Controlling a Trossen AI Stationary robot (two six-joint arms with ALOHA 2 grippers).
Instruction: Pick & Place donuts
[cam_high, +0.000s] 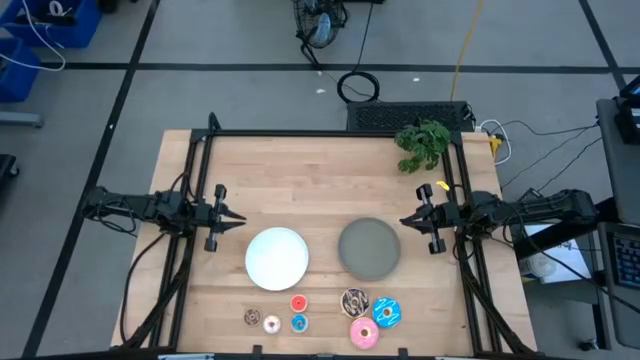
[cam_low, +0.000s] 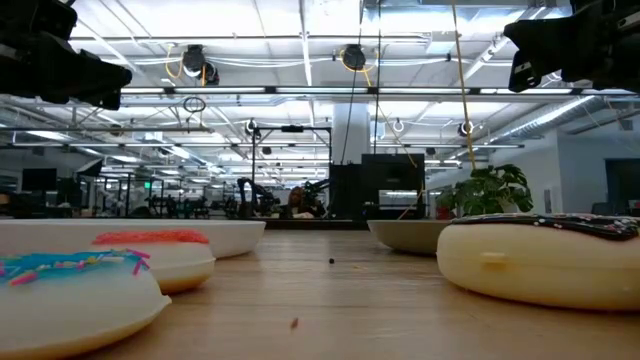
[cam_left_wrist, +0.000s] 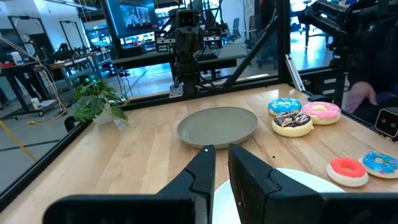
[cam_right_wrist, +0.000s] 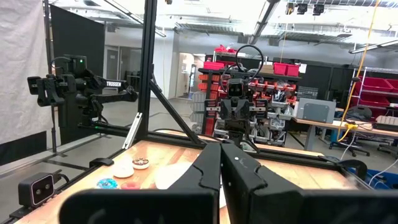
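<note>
The left gripper hangs at the table's left edge, fingers a narrow slit apart, gripping nothing, aimed at the white plate. The right gripper waits opposite, pressed shut and empty, beside the grey plate. From above, all seven donuts lie flat in a cluster along the near edge, below both plates; being rings, they have no long axis. Only the left wrist view shows a person's hand beyond the table. The low view shows just three donuts close up.
</note>
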